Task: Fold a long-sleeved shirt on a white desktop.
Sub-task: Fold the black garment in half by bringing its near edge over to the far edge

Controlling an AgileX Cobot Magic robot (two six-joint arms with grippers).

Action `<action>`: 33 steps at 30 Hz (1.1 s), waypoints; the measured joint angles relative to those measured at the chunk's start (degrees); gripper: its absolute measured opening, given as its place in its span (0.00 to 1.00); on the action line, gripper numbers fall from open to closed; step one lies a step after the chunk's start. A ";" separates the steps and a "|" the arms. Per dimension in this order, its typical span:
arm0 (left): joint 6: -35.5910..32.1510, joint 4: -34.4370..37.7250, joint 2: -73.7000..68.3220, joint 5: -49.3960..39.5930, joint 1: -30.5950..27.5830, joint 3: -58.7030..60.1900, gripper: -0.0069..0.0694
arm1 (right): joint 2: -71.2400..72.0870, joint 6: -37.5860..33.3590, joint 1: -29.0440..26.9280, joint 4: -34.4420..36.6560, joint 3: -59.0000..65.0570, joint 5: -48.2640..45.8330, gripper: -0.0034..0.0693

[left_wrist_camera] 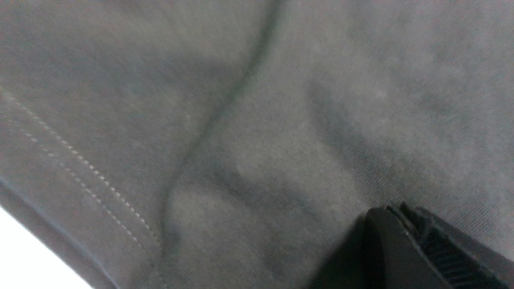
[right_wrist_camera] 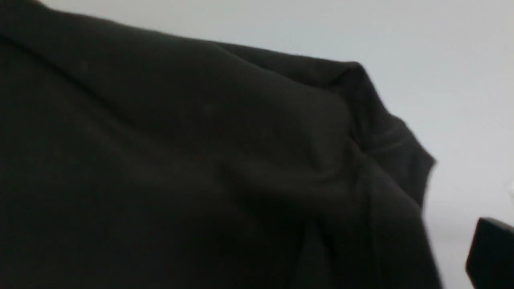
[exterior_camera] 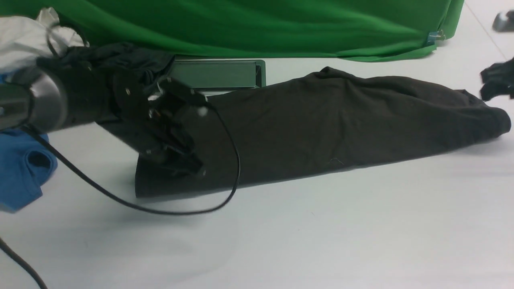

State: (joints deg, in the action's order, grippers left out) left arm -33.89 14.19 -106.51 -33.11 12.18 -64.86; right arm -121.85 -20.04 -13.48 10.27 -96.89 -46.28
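Grippers at either end of the long-sleeved shirt: the left gripper has its jaws pressed together and its tips set down on the shirt's left end. In the left wrist view its fingers meet against stitched, creased fabric, but whether any cloth is pinched between them cannot be told. The right gripper is a blurred dark shape at the frame's right edge. Only one of its fingers shows in the right wrist view, so how wide it stands cannot be told. Nothing is seen in its grasp.

The white desktop fills the foreground. A green backdrop hangs behind it, with the grey cable slot at its foot. On the left lie a blue garment, a pale cloth and a dark garment. A black cable loops from the left arm onto the desktop.

The shirt lies as a long dark band across the middle of the desktop. Its left end is under the left gripper, its far edge overlaps the slot, and its rumpled right end is near the right gripper but apart from the visible finger.
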 joint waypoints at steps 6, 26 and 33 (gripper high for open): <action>0.06 -1.28 -0.86 -0.55 -1.01 -0.19 0.11 | -2.89 1.32 0.43 0.11 0.25 -5.03 0.70; 0.71 -3.92 0.54 0.46 -12.37 0.35 0.11 | 9.39 7.88 2.94 0.14 12.07 -8.20 0.61; -0.01 -3.96 2.51 0.80 -11.78 0.75 0.11 | 8.11 3.57 6.47 0.14 12.09 1.95 0.71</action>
State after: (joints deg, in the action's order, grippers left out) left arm -33.90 10.23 -104.01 -32.31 0.40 -64.12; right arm -113.74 -16.48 -7.01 10.41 -84.80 -44.33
